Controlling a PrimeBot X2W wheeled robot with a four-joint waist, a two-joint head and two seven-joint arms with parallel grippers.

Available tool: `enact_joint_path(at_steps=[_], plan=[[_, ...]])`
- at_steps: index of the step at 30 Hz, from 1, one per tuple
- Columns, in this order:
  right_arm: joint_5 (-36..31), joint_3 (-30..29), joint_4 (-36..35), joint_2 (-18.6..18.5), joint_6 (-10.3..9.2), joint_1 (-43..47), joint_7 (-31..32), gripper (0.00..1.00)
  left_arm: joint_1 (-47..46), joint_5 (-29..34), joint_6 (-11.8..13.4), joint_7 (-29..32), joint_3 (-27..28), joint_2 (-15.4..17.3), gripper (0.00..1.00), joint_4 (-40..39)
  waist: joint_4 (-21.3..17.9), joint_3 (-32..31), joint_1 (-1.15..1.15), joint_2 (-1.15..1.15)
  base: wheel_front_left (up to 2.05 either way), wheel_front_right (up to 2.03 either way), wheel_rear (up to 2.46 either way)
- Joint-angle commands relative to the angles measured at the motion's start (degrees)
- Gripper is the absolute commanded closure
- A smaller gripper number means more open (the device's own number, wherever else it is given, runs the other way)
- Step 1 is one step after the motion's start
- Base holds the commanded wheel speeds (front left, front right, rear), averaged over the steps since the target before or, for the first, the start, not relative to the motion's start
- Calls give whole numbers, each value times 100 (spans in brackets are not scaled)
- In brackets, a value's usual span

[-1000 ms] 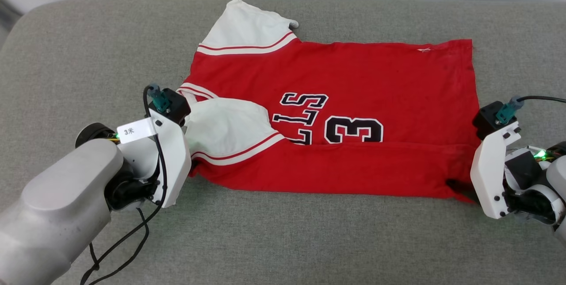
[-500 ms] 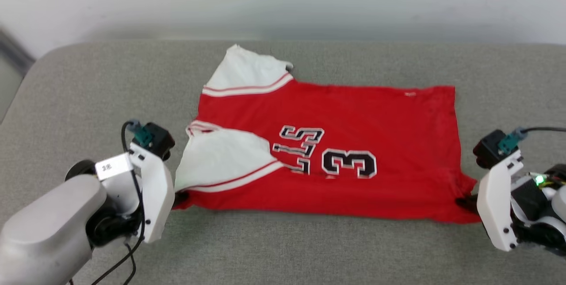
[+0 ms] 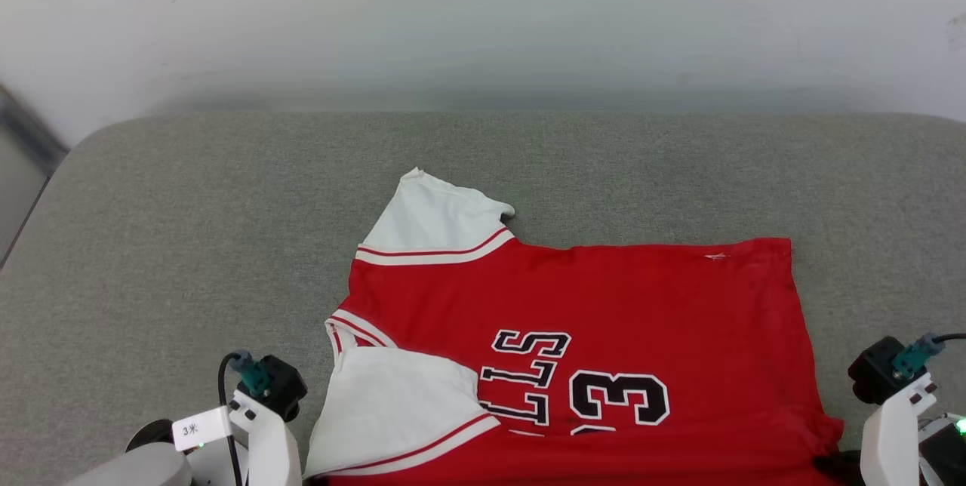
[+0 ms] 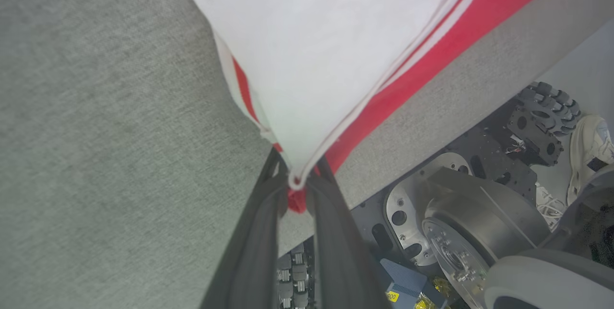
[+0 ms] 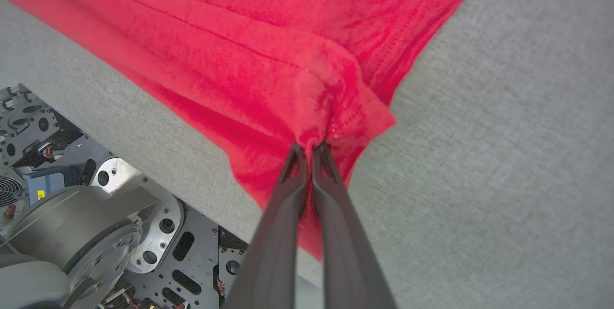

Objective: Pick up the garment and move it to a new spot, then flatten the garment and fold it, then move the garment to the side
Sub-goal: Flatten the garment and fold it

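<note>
Found shirt (image 3: 604, 305) spread front-up on grey couch (image 3: 189, 244), its near edge held up a little back from the couch's front rim. Noted left gripper (image 4: 297, 185) clamped on the corner where the folded-in white sleeve (image 4: 326, 35) meets red cloth, and right gripper (image 5: 312, 148) pinched tight on the bunched red hem corner. Judged both near corners gripped at once to keep the cloth taut between them, so as to shift or fold it without wrinkling.
</note>
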Motion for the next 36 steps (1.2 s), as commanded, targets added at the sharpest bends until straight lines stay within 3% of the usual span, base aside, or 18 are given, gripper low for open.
enact_joint_path(at_steps=[1,7,8,9,14,20,27,36], plan=[[-22,-53,-6,-48,-6,158,9,100,120,13,78,-41,-37,54,100,9,-12,3,0,0,0,0,0],[-173,-248,191,194,-6,462,47,100,345,-74,126,-94,-90,-109,100,188,-42,69,0,0,0,0,0],[-217,-306,233,253,-6,476,8,4,345,-56,124,-108,-95,-128,57,224,-41,71,0,0,0,0,0],[-256,-373,251,310,-6,486,-38,0,316,-49,131,-166,-55,-147,0,237,-35,66,0,0,0,0,0],[-594,-847,83,430,-4,435,-649,0,-1,-50,70,-415,235,-3,0,126,12,-38,0,0,0,0,0],[-1284,-1857,-40,849,-4,370,-1851,0,-637,302,252,-872,722,258,0,-26,8,-107,0,0,0,0,0],[-2665,-3346,-335,1884,-5,591,-3188,0,-1450,897,610,-1403,1134,152,0,220,-232,239,0,0,0,0,0],[-3949,-4538,-1240,3103,-4,1172,-3884,0,-2595,1075,420,-1071,1364,-153,0,773,-659,1089,0,0,0,0,0]])
